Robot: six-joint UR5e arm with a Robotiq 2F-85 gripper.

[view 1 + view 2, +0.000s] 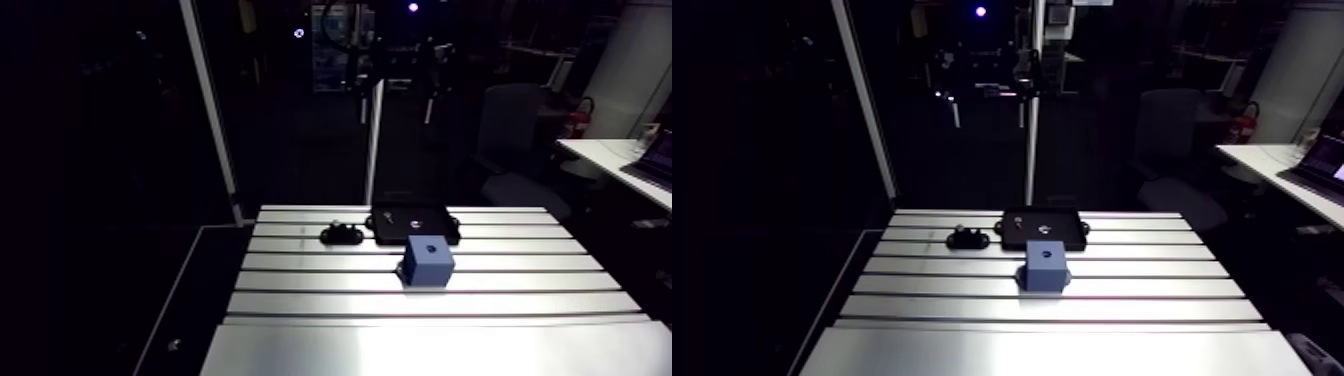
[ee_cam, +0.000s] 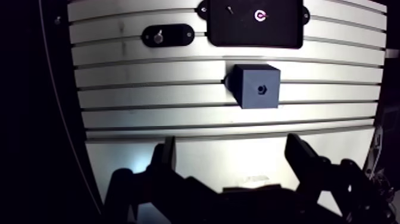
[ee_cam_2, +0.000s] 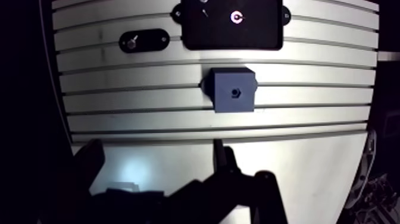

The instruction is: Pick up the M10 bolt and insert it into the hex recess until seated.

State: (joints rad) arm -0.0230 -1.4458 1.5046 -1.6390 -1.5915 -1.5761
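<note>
M10 bolt: too small from here to name for certain. My best reading is the small silvery piece [image 2: 159,37] standing in the black oval plastic holder [image 2: 178,36], well ahead of the gripper and untouched.
Other candidates: a bright round metal piece [image 2: 259,15] and a thin pale sliver [image 2: 229,9] lie in the shallow black rectangular tray [image 2: 280,33], just beside the holder.
Blue block: a matte blue, cube-like block [image 2: 257,86] sits on the slotted aluminium tabletop [image 2: 149,71]. It is nearer the gripper than the tray and holder, and apart from both.
Hex recess: the small dark hex recess [image 2: 262,90] in the block's top face points up and looks empty.
Gripper: the black two-finger gripper [image 2: 232,143] hangs high over the near part of the tabletop. Its fingers [image 2: 166,161] are spread wide with nothing between them.
Step in hand: the very start, as I judge it — the approach to the pick, with nothing grasped and nothing inserted.
Next move calls for: travelling forward past the block and down over the bolt, fingers wide and centred on either side of it before closing. A closer look should settle which piece is the bolt.
After the pick: carrying it over the block, squaring it to the recess and pressing straight down — any tilt would likely jam it short of seated.
</note>
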